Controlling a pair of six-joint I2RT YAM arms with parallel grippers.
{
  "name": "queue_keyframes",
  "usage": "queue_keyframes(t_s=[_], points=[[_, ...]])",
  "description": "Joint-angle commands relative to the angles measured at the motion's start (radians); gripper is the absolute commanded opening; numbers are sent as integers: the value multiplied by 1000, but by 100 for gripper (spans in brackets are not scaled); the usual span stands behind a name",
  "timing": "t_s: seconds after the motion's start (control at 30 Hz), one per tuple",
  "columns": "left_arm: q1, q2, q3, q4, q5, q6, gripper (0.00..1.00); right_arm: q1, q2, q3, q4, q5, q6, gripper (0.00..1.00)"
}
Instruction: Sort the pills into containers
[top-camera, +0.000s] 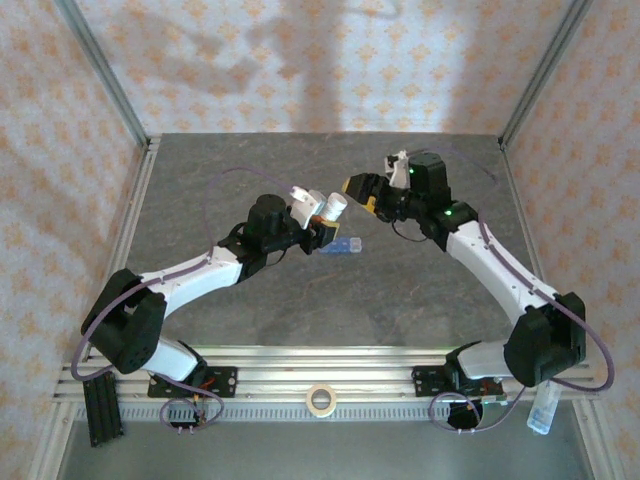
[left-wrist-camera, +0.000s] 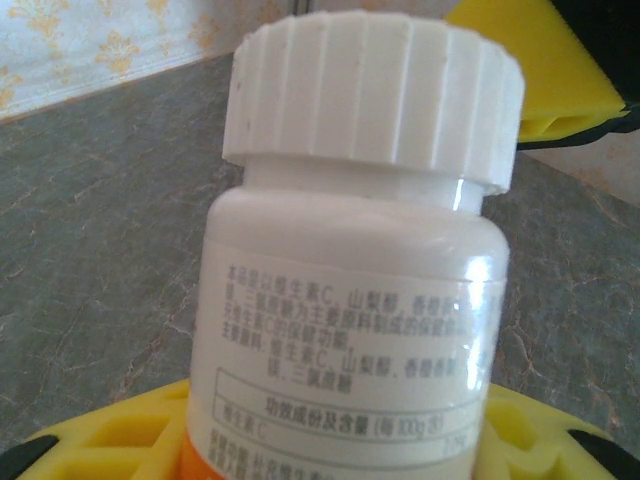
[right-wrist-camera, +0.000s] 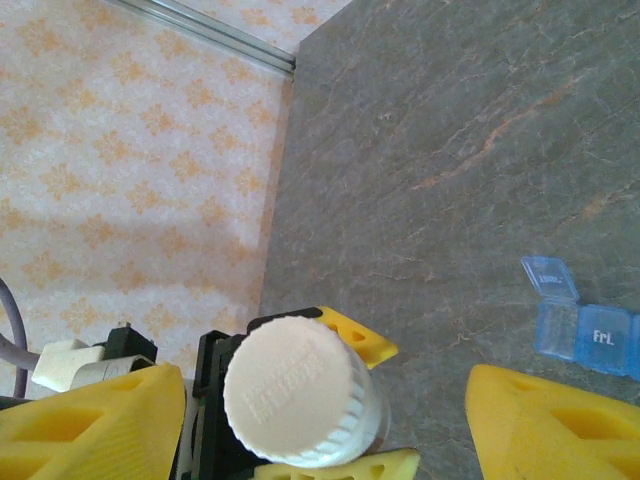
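Gripping the white bottle (top-camera: 335, 208) by its body, the left hand (top-camera: 323, 229) is closed tight, just beside the blue containers (top-camera: 342, 245) on the worktop (top-camera: 400, 300). The right hand (top-camera: 360, 187) gapes wide and empty, fingers (right-wrist-camera: 545, 425) flanking the ribbed cap (right-wrist-camera: 300, 392). I'd centre it squarely on that cap before closing and twisting. Whatever the opaque bottle holds is hidden; the containers run off the right wrist view's edge.

1. We see the bottle (top-camera: 336, 206) at frame centre, in the left gripper (top-camera: 325, 226).
2. The organiser (top-camera: 342, 245) lies on the table (top-camera: 400, 300), just below the bottle.
3. The right gripper (top-camera: 362, 190) sits just right of the bottle.
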Motion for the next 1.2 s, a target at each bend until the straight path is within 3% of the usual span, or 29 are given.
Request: queue_keyframes(t_s=[0.0,0.5,0.83,1.17], points=[[-4,2,41,-1,4,20,0,20,21,44,-14,27,10,73],[-10,7,47,2,1,18,0,77,80,81,-14,31,10,64],[-7,-2,26,55,-4,-20,0,80,60,45,3,26,-62,38],[17,-28,-13,170,50,-127,0,27,4,-79,203,-99,-129,37]])
